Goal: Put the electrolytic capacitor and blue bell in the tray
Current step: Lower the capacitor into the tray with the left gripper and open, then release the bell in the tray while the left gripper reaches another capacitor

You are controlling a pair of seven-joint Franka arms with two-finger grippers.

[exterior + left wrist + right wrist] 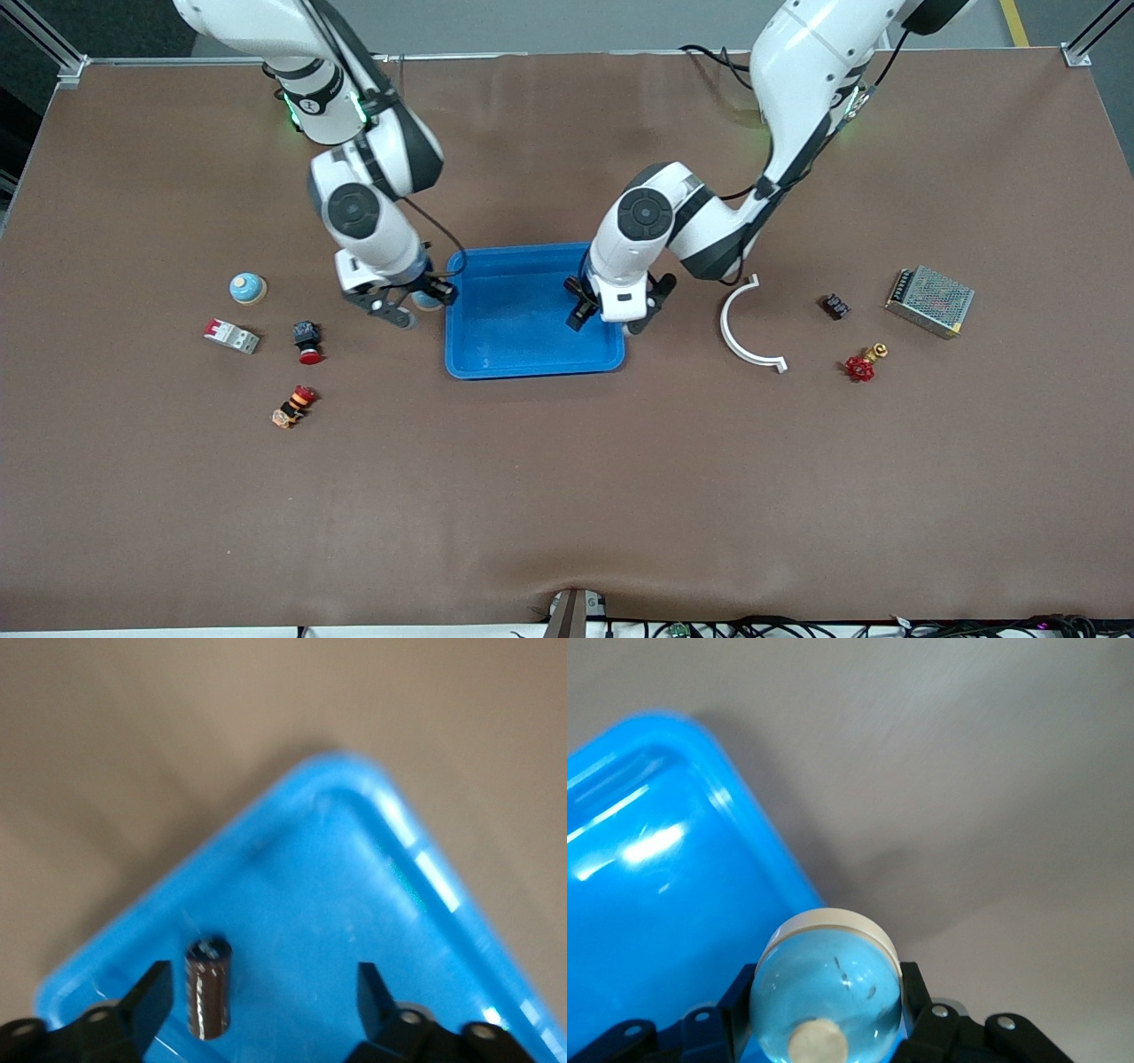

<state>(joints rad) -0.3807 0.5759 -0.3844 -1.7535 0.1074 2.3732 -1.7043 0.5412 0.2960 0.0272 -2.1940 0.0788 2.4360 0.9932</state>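
Two arms work over a brown mat-covered table (567, 496) with faint creases. Cables (797, 625) run along its near edge. Nearest item is a small orange-and-black part (294, 408), toward the right arm's end. A red-handled brass valve (864, 363) lies toward the left arm's end. Next, toward the right arm's end, come a red push button (307, 341) and a white circuit breaker (232, 336). The blue tray (532, 354) sits mid-table, and a white curved bracket (744, 332) lies beside it toward the left arm's end. The left gripper (611, 326) is low over the tray end nearest that bracket, fingers spread apart and holding nothing. In the left wrist view the electrolytic capacitor (207, 988) is inside the tray (354, 886) near a corner. It is between the left gripper's (266, 992) fingers, close to one of them; whether it stands or lies is unclear. The right gripper (416, 303) is at the tray's other end, clamped on the blue bell (828, 992), which hangs over the tray's rim (771, 859). Slightly farther are a small dark component (834, 307) and a metal mesh box (930, 301). A second blue dome (247, 288) sits on the mat toward the right arm's end. Aluminium frame posts (53, 44) stand at the far corners, with grey floor and a yellow line (1014, 22) past them.
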